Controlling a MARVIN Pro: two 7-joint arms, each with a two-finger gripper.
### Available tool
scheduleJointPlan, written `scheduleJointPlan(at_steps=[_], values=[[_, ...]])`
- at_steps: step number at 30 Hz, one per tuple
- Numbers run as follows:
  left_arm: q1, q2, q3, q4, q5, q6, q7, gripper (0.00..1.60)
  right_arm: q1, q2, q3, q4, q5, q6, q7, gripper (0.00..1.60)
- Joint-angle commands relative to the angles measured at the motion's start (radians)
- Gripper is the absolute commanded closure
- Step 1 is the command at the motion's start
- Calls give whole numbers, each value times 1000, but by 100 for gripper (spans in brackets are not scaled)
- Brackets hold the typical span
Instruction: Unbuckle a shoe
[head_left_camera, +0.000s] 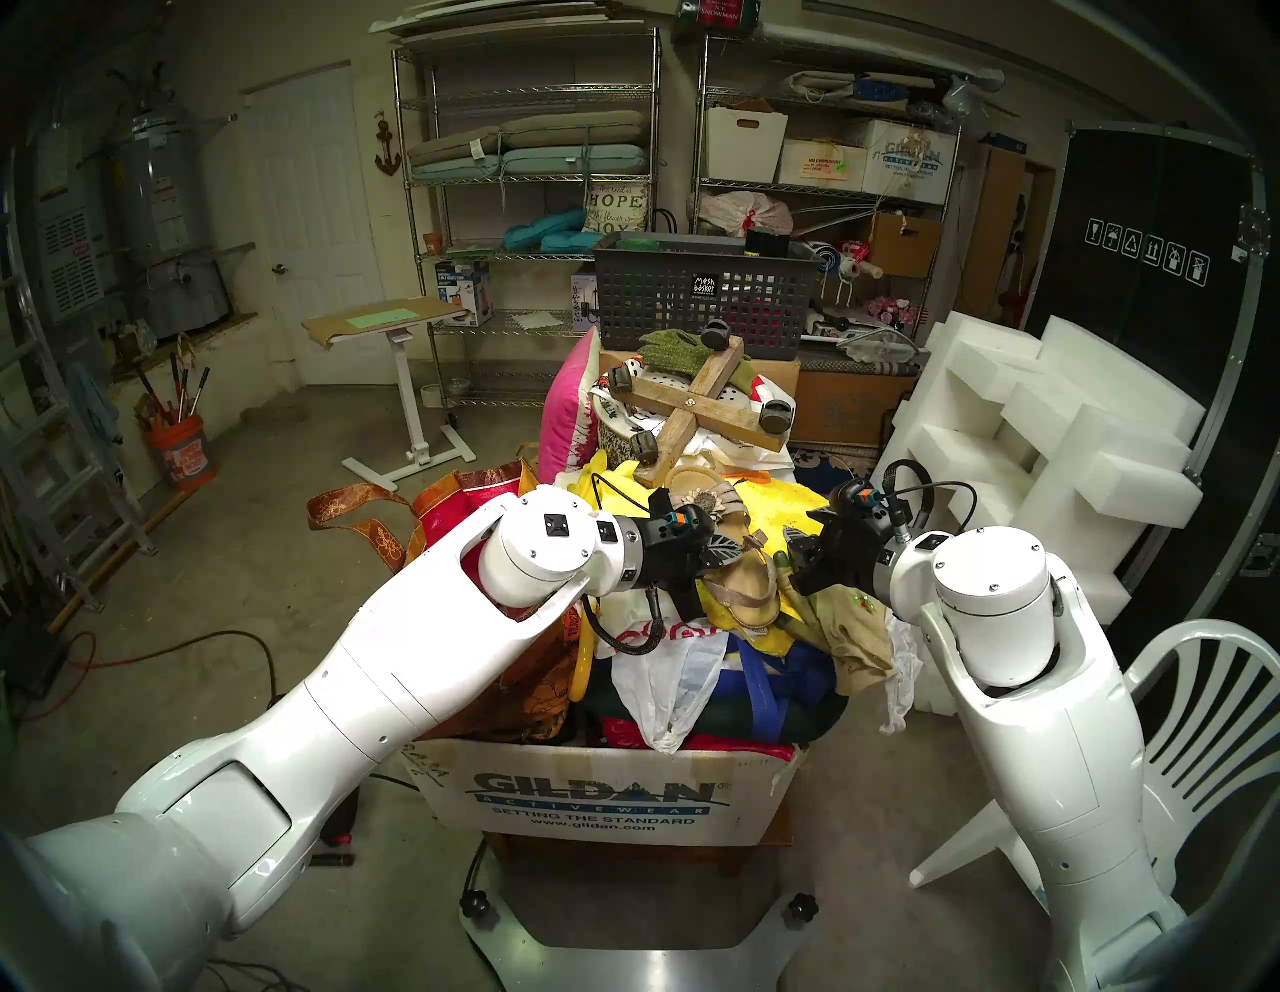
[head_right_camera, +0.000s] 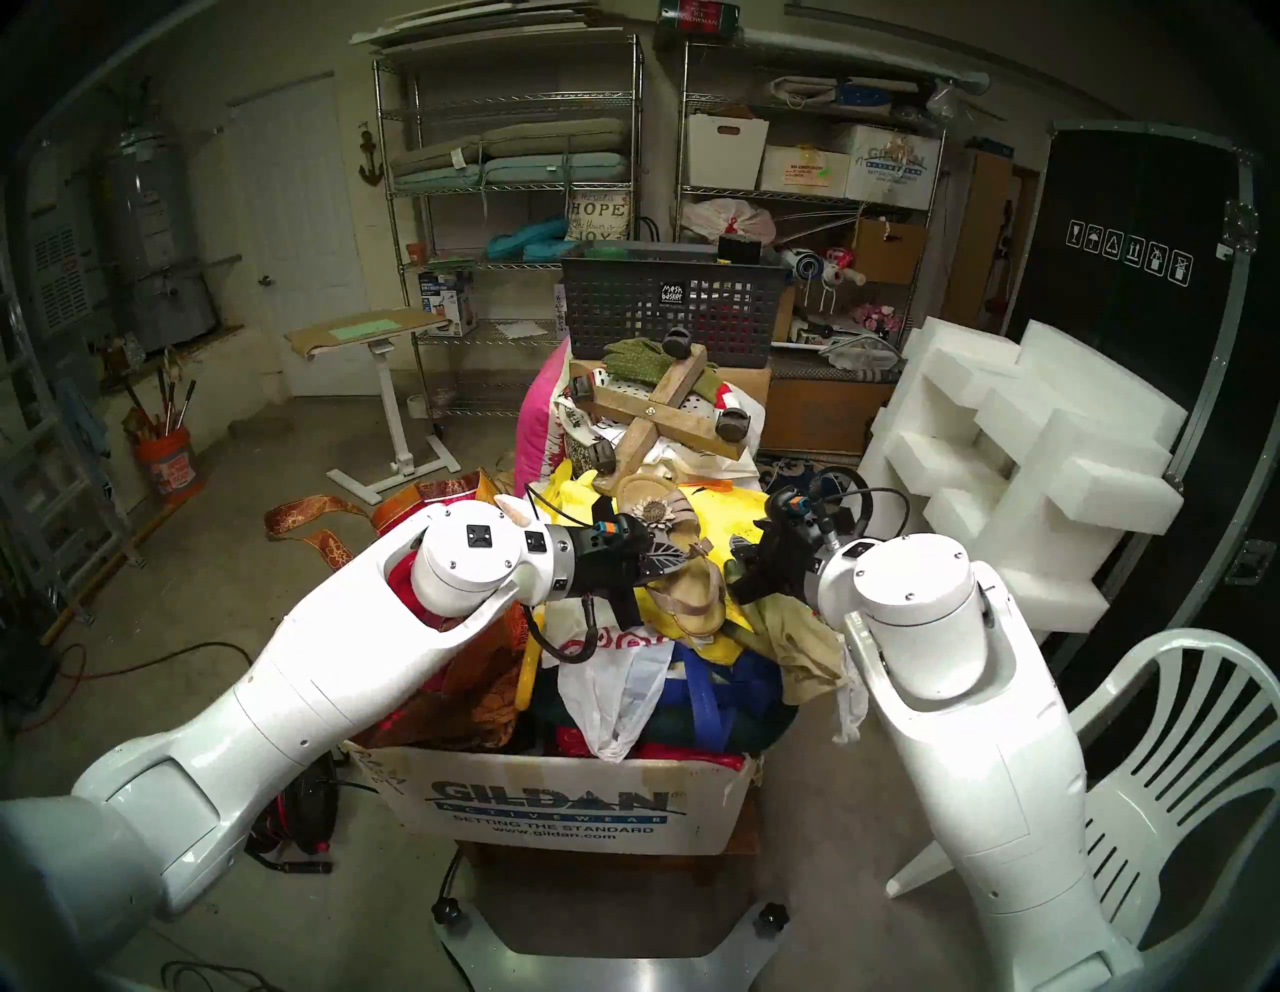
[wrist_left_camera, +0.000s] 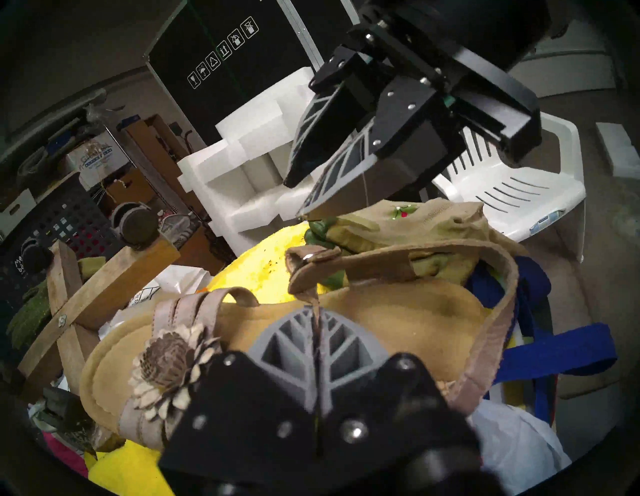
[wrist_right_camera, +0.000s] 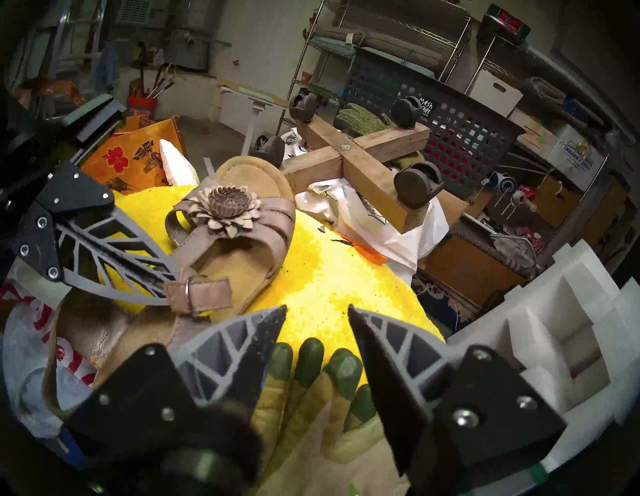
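Note:
A tan sandal (head_left_camera: 744, 589) with a flower on its toe strap lies on a yellow cloth (wrist_right_camera: 329, 277) on top of a pile. Its ankle strap runs through a metal buckle (wrist_right_camera: 187, 291) and the strap end sticks out past it. My left gripper (wrist_left_camera: 316, 308) is shut on the ankle strap just beside the buckle (wrist_left_camera: 306, 257); it also shows in the right wrist view (wrist_right_camera: 162, 282). My right gripper (wrist_right_camera: 317, 308) is open and empty, just right of the sandal (wrist_right_camera: 242, 263) and above a green-tipped glove (wrist_right_camera: 311, 363). It touches nothing.
The pile fills a Gildan cardboard box (head_left_camera: 602, 796). A wooden cross with caster wheels (head_left_camera: 699, 409) lies behind the sandal, with a grey mesh basket (head_left_camera: 699, 291) beyond. White foam blocks (head_left_camera: 1039, 429) and a white plastic chair (head_left_camera: 1212, 706) stand to the right.

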Motion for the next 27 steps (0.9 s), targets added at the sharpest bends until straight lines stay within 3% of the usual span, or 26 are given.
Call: scheduleJointPlan(at_steps=[1,8,17,24,27], values=[[-22,4,-26,-17,13,-42,29,160,-20,20,40,-35,35,-1,40,72],[-13,8,-29,-27,6,-56,19,160,-21,28,40,-50,58,-29,85,80],[-13,2,-26,-23,-2,-51,19,160,-40,30,60,-79,83,-48,118,56],[-22,-8,-23,-12,-9,-46,18,160,-54,32,70,-97,87,-48,130,78],[-26,-9,-22,-8,-11,-48,14,160,-41,26,62,-73,74,-49,117,80]])
